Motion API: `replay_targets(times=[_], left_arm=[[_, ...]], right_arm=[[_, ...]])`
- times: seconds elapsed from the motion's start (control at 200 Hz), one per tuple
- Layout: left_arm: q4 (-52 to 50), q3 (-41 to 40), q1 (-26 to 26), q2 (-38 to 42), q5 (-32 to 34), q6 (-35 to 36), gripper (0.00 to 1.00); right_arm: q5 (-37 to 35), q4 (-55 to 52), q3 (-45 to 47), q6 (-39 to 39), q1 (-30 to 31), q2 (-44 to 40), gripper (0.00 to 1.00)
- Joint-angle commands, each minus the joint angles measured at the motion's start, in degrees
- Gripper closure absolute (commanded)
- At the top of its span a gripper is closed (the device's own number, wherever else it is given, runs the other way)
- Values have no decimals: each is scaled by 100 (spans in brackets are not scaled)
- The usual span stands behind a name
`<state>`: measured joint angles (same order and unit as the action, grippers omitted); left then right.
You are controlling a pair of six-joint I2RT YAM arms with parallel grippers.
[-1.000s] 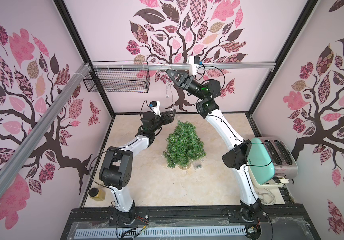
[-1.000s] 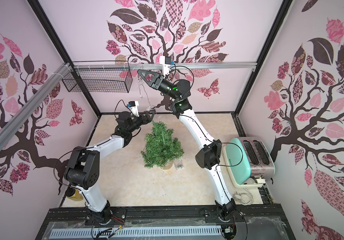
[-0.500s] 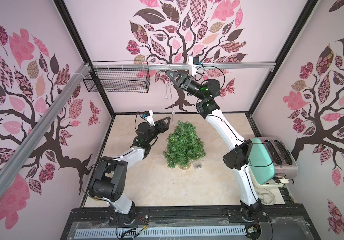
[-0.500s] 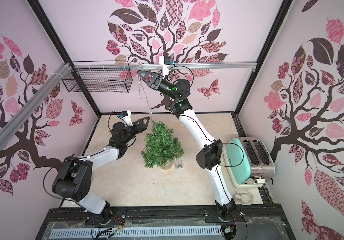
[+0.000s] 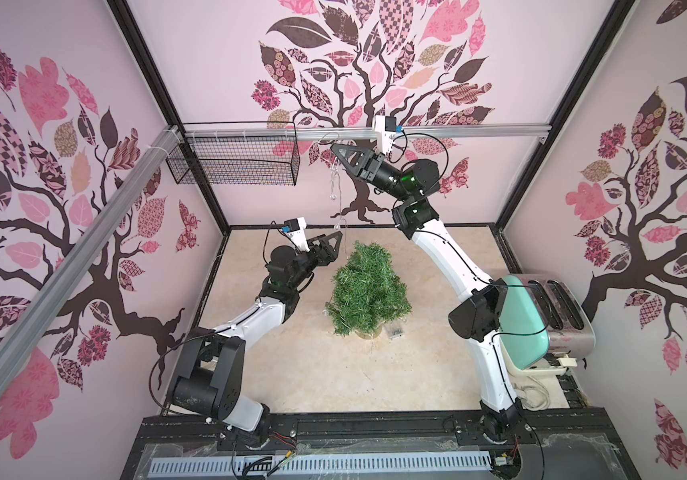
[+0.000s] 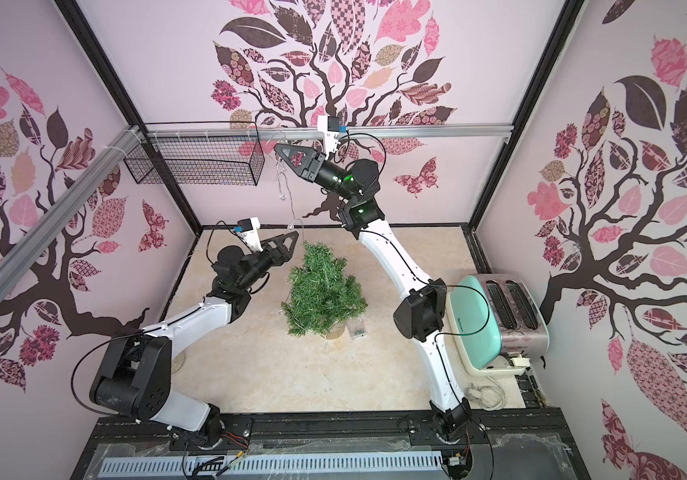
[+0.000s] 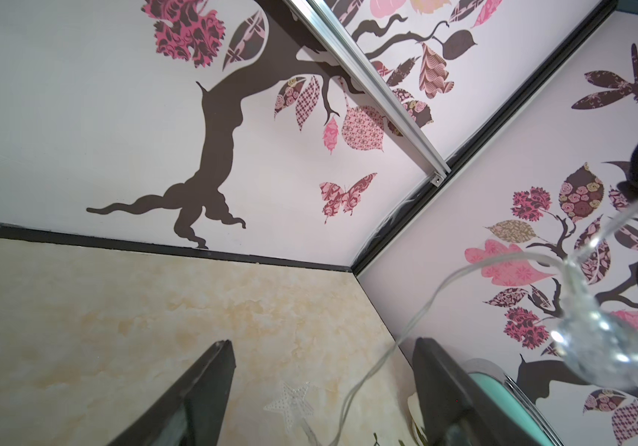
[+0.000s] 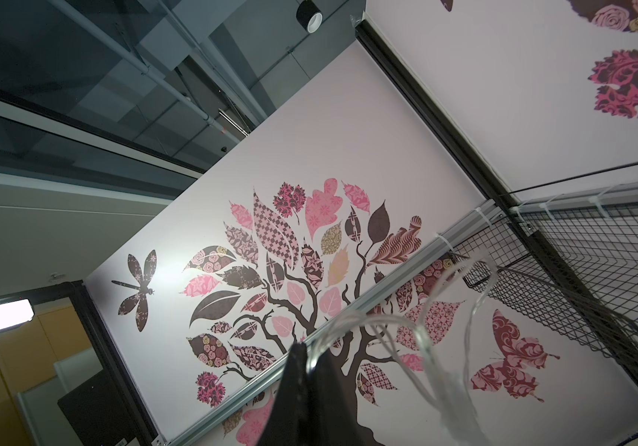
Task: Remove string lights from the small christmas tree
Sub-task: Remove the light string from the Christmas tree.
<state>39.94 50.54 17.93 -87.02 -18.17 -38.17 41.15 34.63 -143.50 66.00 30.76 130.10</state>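
Observation:
The small christmas tree (image 5: 368,286) (image 6: 323,295) stands upright mid-floor, a clear battery box (image 5: 394,331) by its base. My right gripper (image 5: 333,148) (image 6: 277,146) is raised near the back rail, shut on the string lights (image 5: 335,187) (image 6: 285,187), whose thin strand hangs from it down to the treetop. In the right wrist view the wire (image 8: 367,320) loops out of the shut gripper (image 8: 309,349). My left gripper (image 5: 335,241) (image 6: 291,241) is open beside the treetop. In its wrist view the wire (image 7: 363,382) and a star (image 7: 290,401) lie loose between the fingers (image 7: 201,386), around the gripper (image 7: 323,343).
A black wire basket (image 5: 233,162) hangs on the aluminium rail (image 5: 458,131) at the back left. A mint toaster (image 5: 549,316) sits at the right wall, close to my right arm's elbow. Patterned walls close in three sides.
My left arm swung its elbow out and to the front while its open gripper stayed by the treetop. The right gripper stayed in place, still holding the strand.

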Motion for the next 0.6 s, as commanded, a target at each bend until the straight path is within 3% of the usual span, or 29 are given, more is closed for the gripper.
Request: replay_targets(times=[0.0,0.44,0.595], left_arm=[[-50,108,101,2,-147,265,21],[-490,933,174,-585,112,467,20],[-732,1260,154,-761,287,632,28]], right_arm=[[-4,211,-119,25,45,-243,100],[126,379,-103,168,90,-352,100],[197,415,-43,159,95,-463,100]])
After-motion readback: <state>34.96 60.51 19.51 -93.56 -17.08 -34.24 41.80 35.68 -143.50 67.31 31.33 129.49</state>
